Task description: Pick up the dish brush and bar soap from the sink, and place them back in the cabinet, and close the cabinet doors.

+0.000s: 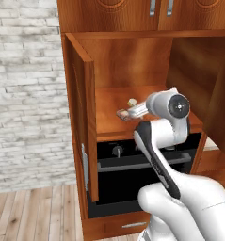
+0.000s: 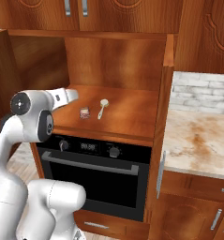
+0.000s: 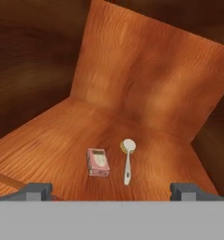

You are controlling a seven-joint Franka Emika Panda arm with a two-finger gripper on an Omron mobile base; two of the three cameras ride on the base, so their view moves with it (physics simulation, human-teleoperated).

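Note:
The cabinet (image 2: 127, 61) stands open. On its shelf the pinkish bar soap (image 3: 98, 162) (image 2: 85, 112) lies flat, with the dish brush (image 3: 128, 161) (image 2: 102, 108) just to its right, cream head pointing to the back wall. The brush's head (image 1: 132, 101) peeks above my arm in the left base view. My gripper (image 3: 111, 191) is open with nothing between its fingertips (image 3: 36, 191), a little in front of both things. Both cabinet doors are swung open: the left one (image 1: 82, 117) and the right one (image 2: 164, 108). The sink is out of view.
A black oven (image 2: 92, 178) with knobs and a bar handle sits right under the shelf. A tan marble counter (image 2: 197, 140) lies to the right, a white brick wall (image 1: 24, 94) to the left. Smaller closed cabinets (image 2: 76, 9) top the opening.

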